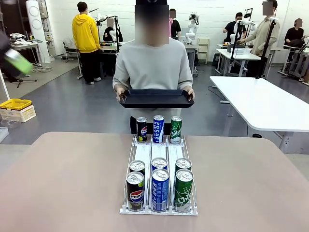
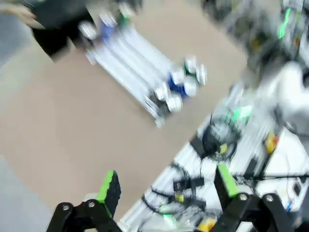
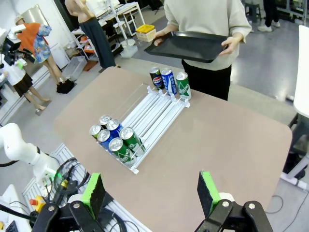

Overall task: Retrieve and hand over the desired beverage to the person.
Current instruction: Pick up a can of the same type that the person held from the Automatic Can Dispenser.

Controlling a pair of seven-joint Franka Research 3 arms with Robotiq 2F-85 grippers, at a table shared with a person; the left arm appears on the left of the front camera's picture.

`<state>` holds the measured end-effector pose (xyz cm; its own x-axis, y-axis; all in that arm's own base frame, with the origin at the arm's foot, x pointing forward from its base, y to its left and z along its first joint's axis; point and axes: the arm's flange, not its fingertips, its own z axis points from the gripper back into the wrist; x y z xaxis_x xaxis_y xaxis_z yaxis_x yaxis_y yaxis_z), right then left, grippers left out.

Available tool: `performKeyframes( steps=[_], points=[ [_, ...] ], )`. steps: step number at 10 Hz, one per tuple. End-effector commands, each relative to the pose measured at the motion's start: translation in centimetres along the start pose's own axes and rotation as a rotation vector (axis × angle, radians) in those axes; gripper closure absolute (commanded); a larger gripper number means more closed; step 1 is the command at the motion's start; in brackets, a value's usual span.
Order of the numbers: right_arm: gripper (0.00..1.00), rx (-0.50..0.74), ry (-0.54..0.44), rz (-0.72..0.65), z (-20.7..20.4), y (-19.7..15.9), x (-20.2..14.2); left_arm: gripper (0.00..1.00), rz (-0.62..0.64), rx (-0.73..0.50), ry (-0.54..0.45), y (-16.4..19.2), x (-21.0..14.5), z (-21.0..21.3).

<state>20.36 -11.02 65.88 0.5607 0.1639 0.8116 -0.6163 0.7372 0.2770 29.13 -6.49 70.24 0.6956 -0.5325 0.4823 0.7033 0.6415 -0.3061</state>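
A white three-lane can rack [image 1: 143, 153] stands mid-table. At its far end are a black Pepsi can [image 1: 141, 129], a blue Pocari can [image 1: 158, 128] and a green Chilsung can [image 1: 176, 129]. The near end holds two more of each, with a Pepsi [image 1: 135, 191] at the front left. The person [image 1: 152, 63], in a light grey top, stands at the far edge holding a black tray [image 1: 157, 98] in both hands. My left gripper [image 2: 168, 186] is open and empty, high off the table's near left, in a motion-blurred view. My right gripper [image 3: 150, 193] is open and empty, well above the near right edge.
A white table [image 1: 265, 101] stands at the right behind the person. A yellow box [image 1: 15, 104] sits on the floor at the left. Cables and electronics [image 3: 63, 179] lie below the table's near edge. Other people work farther back.
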Motion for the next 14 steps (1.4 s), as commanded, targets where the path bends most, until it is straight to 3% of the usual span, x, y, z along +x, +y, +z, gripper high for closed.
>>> performKeyframes(
  steps=[1, 3, 5, 7, 8, 10, 11, 12, 14],
  points=[
    [0.0, 0.029, -0.009, 0.012, -0.1, 0.1, 0.0, 0.0, -0.06, 0.039, 0.303, -3.9, 7.0, -5.8],
    [0.0, 0.029, -0.009, 0.012, -0.1, 0.1, 0.0, 0.0, 0.056, 0.137, 0.421, -10.1, 11.3, -14.3],
    [0.0, 0.029, -0.009, 0.012, -0.1, 0.1, 0.0, 0.0, 0.145, 0.181, 0.492, -14.3, 12.6, -20.8],
    [0.0, 0.029, -0.009, 0.012, -0.1, 0.1, 0.0, 0.0, 0.312, 0.262, 0.472, -16.0, 12.9, -25.1],
    [0.0, 0.029, -0.009, 0.012, -0.1, 0.1, 0.0, 0.0, 0.361, 0.359, 0.419, -16.4, 12.5, -27.0],
    [0.0, 0.029, -0.009, 0.012, -0.1, 0.1, 0.0, 0.0, 0.413, 0.502, 0.3, -16.3, 11.6, -29.3],
    [0.0, 0.029, -0.009, 0.012, -0.1, 0.1, 0.0, 0.0, 0.433, 0.473, 0.272, -16.2, 11.5, -29.5],
    [0.0, 0.029, -0.009, 0.012, -0.1, 0.1, 0.0, 0.0, 0.378, 0.392, 0.35, -16.1, 12.4, -28.1],
    [0.0, 0.029, -0.009, 0.012, -0.1, 0.1, 0.0, 0.0, 0.378, 0.392, 0.35, -16.1, 12.4, -28.1]
  ],
)
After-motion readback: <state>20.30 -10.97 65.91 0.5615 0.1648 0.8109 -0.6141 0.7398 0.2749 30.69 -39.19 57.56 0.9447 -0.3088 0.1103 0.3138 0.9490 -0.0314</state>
